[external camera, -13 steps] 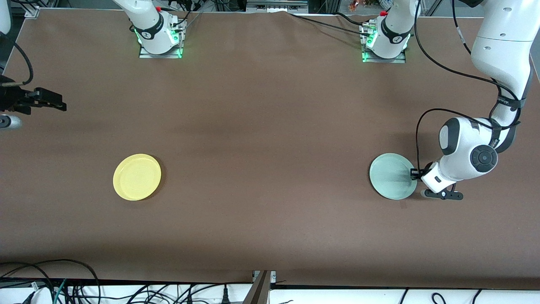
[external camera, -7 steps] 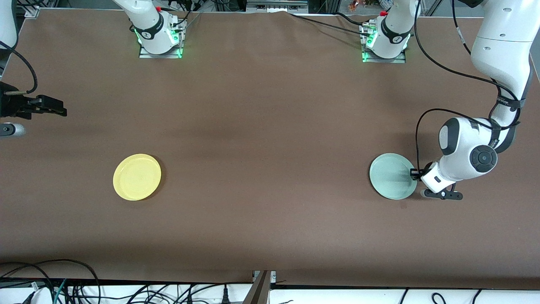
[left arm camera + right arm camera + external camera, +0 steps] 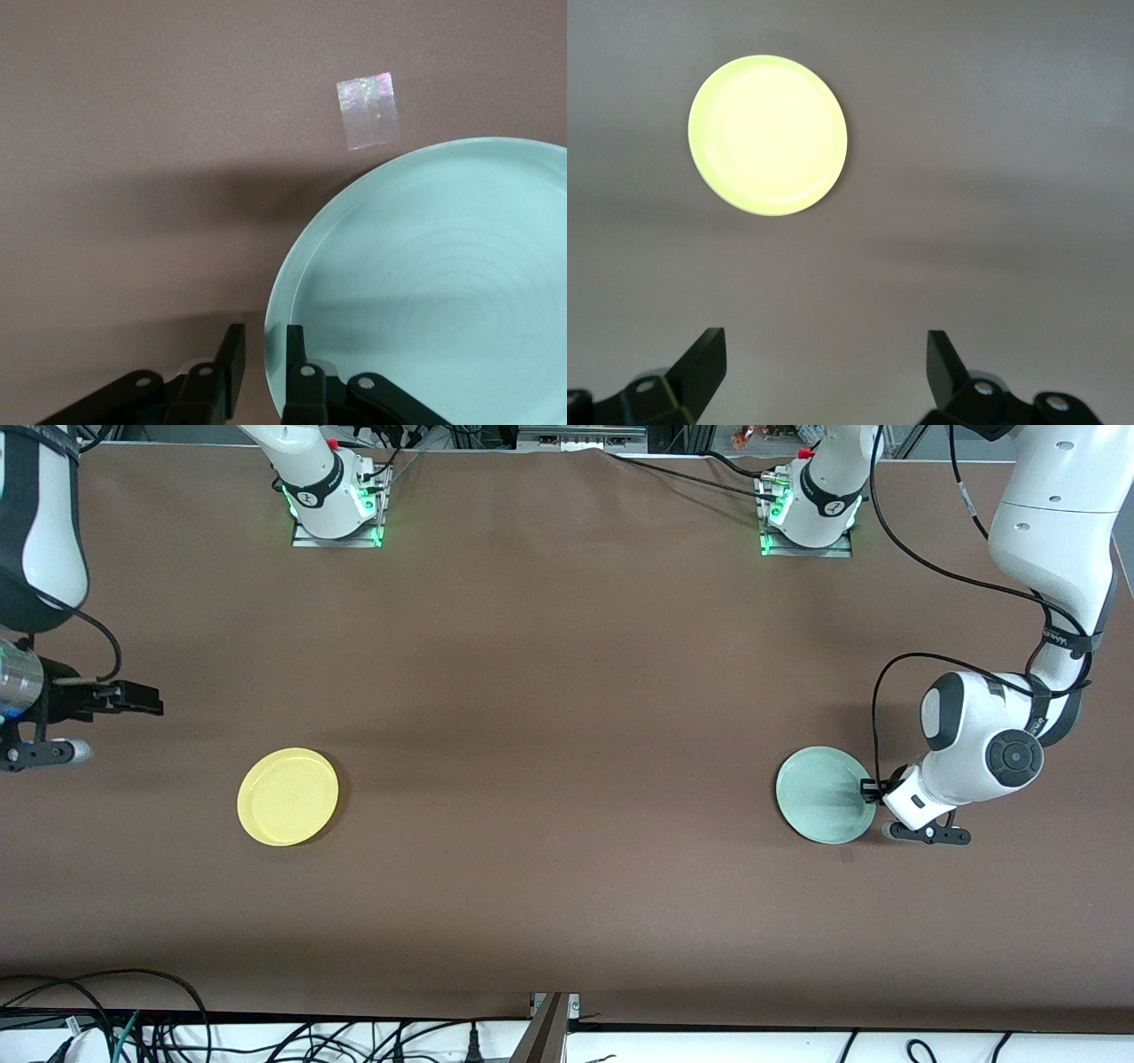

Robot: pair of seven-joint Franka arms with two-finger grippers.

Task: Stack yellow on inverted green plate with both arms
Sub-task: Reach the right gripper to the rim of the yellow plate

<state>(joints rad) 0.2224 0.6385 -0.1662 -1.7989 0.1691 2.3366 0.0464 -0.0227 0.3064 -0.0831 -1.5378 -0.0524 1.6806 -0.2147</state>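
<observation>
Left gripper [image 3: 263,354] straddles green plate [image 3: 822,794] rim, plate rim-up at left arm's end, tape patch [image 3: 367,110] beside it. Right gripper [image 3: 824,363] jaws apart (hanging near yellow [image 3: 288,795]), path unobstructed.

Bare table [image 3: 567,779] lies between my right gripper [image 3: 824,363] and the yellow plate [image 3: 768,135]; my left gripper [image 3: 264,354] straddles the green plate [image 3: 443,292] rim.

We see a robotics lab: two arm bases [image 3: 335,505] bolted along the tabletop's [image 3: 567,691] edge, loose cables [image 3: 177,1032] trailing below.
</observation>
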